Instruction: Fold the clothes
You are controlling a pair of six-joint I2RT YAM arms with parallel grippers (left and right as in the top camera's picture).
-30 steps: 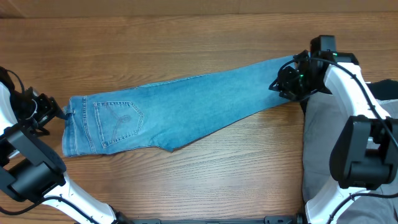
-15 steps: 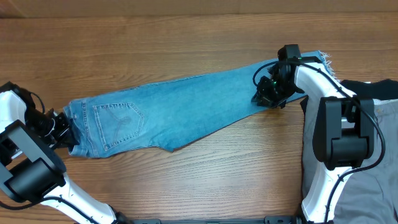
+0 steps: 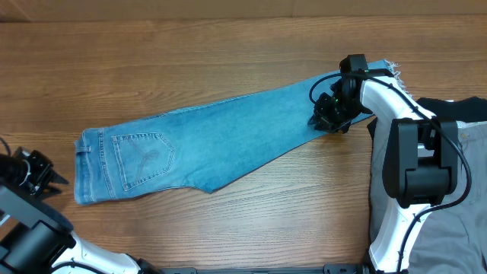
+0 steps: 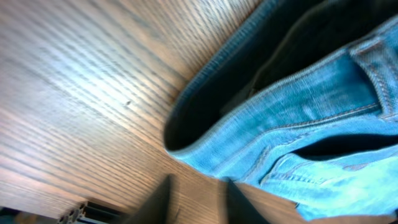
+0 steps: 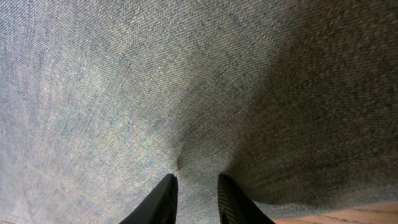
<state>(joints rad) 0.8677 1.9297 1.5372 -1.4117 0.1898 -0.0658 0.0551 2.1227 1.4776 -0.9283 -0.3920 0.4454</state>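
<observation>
Since denim is soft yet weighty, the jeans (image 3: 213,137), flat from near the desk's (image 3: 228,46) left edge toward its right rear, look best held at hem and waistband; right gripper (image 5: 196,180) rests on lower-leg cloth; left gripper (image 4: 199,186), slightly parted, holds nothing.

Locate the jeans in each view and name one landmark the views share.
Overhead: the jeans lie diagonally from lower left to upper right.
Left wrist: their waistband fills the right half.
Right wrist: the jeans fill nearly the whole picture.
Shared landmark: the wooden table under them, seen in all three.
</observation>
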